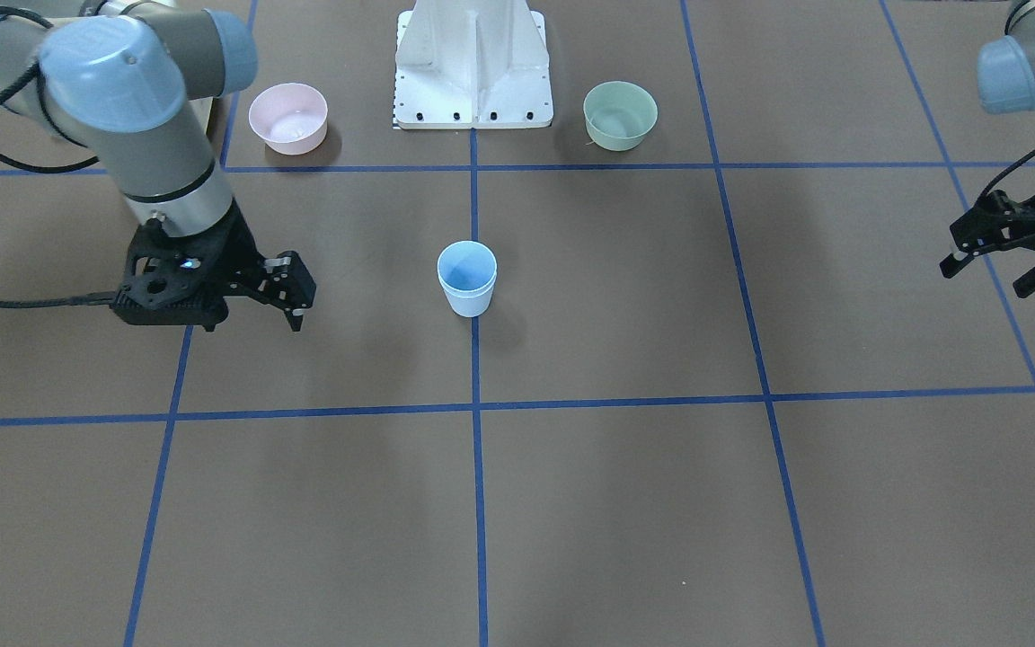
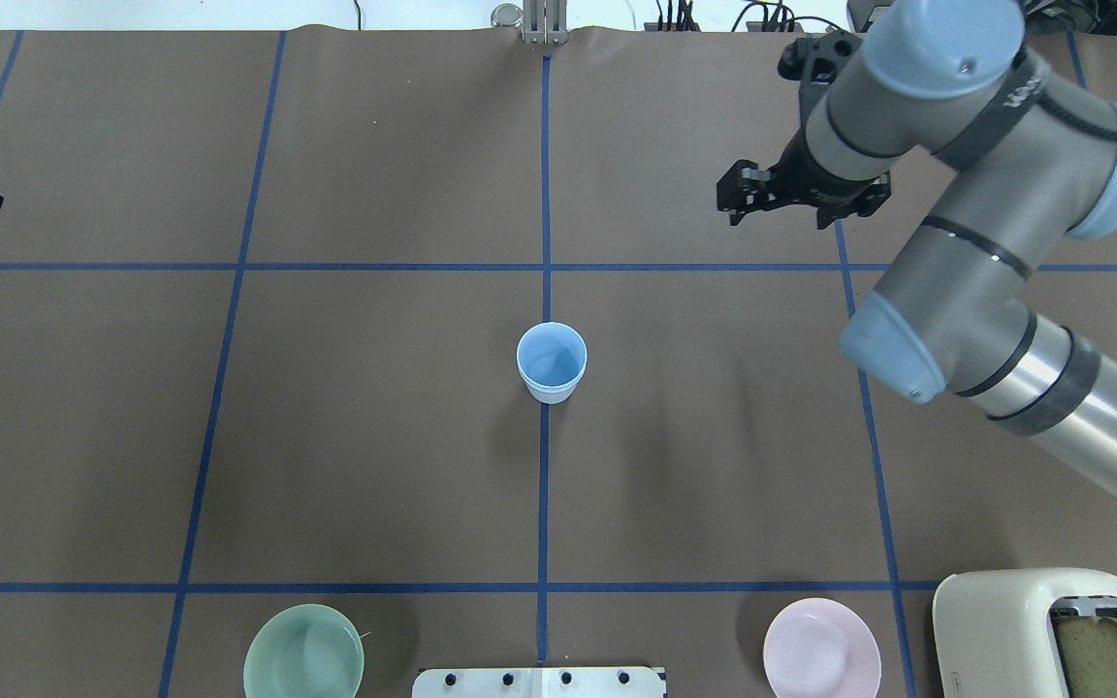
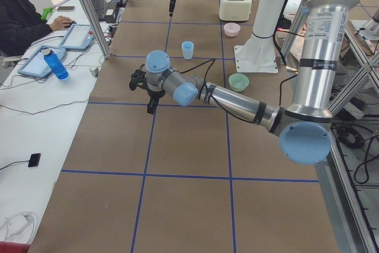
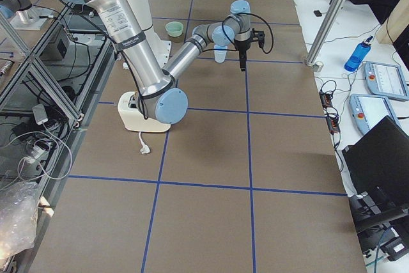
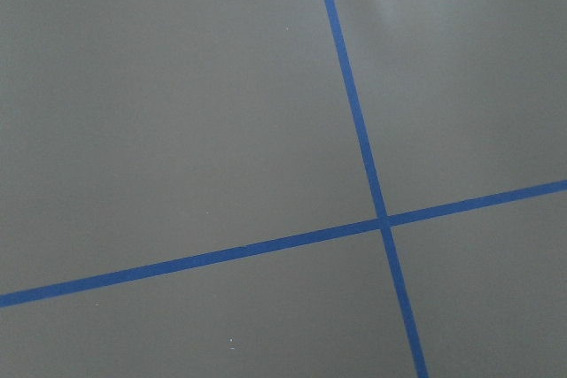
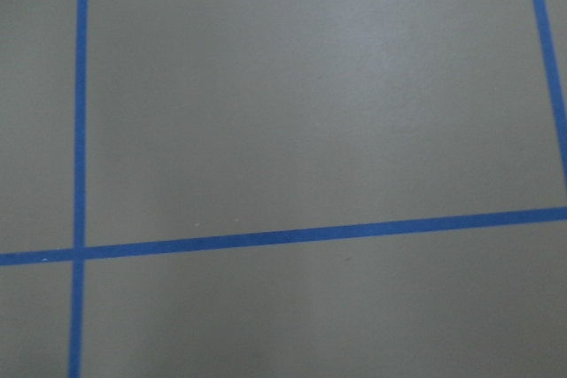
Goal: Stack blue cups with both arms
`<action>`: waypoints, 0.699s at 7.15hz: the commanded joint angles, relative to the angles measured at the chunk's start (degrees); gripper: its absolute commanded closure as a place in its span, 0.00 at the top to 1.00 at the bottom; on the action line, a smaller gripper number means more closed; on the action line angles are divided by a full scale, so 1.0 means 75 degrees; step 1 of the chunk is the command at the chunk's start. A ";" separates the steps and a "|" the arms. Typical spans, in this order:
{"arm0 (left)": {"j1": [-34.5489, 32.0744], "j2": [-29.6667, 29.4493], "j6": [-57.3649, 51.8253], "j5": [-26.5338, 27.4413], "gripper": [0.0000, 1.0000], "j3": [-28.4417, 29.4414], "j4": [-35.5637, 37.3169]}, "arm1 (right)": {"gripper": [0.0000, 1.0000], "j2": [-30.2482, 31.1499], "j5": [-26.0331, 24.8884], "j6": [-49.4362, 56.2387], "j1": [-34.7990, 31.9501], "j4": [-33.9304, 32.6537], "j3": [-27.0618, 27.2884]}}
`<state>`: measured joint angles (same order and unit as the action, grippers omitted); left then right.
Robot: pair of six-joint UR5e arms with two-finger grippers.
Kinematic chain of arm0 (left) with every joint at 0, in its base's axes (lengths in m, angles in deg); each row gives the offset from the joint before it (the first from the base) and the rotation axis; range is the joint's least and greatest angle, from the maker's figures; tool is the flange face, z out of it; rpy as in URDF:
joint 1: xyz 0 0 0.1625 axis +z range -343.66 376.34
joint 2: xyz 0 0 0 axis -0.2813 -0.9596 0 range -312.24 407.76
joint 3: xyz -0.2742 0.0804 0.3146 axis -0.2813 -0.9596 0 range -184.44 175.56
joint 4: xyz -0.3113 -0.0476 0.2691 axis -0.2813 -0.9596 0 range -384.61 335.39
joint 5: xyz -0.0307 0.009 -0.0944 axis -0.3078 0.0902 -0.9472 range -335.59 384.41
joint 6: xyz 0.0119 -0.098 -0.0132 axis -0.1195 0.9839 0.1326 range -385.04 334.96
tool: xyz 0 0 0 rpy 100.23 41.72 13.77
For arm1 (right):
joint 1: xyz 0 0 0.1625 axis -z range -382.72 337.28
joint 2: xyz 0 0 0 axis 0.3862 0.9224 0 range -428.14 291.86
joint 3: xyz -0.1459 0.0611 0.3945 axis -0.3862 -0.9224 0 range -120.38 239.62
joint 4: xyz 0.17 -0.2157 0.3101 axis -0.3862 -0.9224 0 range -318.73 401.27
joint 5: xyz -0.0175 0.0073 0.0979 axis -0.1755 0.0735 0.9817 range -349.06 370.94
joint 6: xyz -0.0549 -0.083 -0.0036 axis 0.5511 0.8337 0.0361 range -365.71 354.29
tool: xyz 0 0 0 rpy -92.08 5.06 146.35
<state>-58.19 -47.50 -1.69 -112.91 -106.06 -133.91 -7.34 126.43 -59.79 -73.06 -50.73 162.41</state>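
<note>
The brown table (image 2: 374,436) is the biggest thing here. Over it reach the 2 arms, the right arm (image 2: 956,291) and the left arm (image 3: 231,102). The right gripper (image 1: 252,314) hangs above the table with its 2 fingers spread apart and nothing between them. The left gripper (image 1: 985,277) is far over on the other side, and its fingers are also spread and hold nothing.

I think the stacking is done and the job now is to get the arms out of the way. To do that well, each arm should go up and out to its own side. The fingers should stay wide, and nothing should swing near the middle, because a light cup tips easily.

Now the things that hold stuff. The toaster (image 2: 995,630) has 1 slice of bread (image 2: 1101,659) in its slot. The green bowl (image 1: 621,144) and the pink bowl (image 1: 288,146) sit near the robot's base, and I see nothing in them.

The blue cups (image 1: 466,296) stand upright in the middle of the table, on a blue line (image 2: 544,485), well apart from both grippers. They look like 2 cups, 1 inside the other (the top part is wider, like a second rim), but I cannot be sure.
</note>
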 commanded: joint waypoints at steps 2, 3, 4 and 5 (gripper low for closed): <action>-0.0691 0.0349 -0.1212 -0.0357 0.97 0.0365 -0.0016 | 1.00 0.1112 0.1531 0.3226 -0.2036 -0.0003 -0.0369; -0.0785 0.0466 -0.1331 -0.0358 0.97 0.0377 0.0007 | 1.00 0.1429 0.1860 0.4038 -0.2611 -0.0003 -0.0498; -0.0879 0.0618 -0.1529 -0.0370 0.97 0.0423 -0.0028 | 1.00 0.1989 0.2037 0.5044 -0.3162 -0.0003 -0.0522; -0.0984 0.0643 -0.1751 -0.0370 0.97 0.0470 0.0018 | 1.00 0.2273 0.2073 0.5843 -0.3724 -0.0003 -0.0697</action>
<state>-64.58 -43.38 -12.81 -115.62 -102.95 -133.97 6.16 140.81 -24.40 -95.49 -50.75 158.45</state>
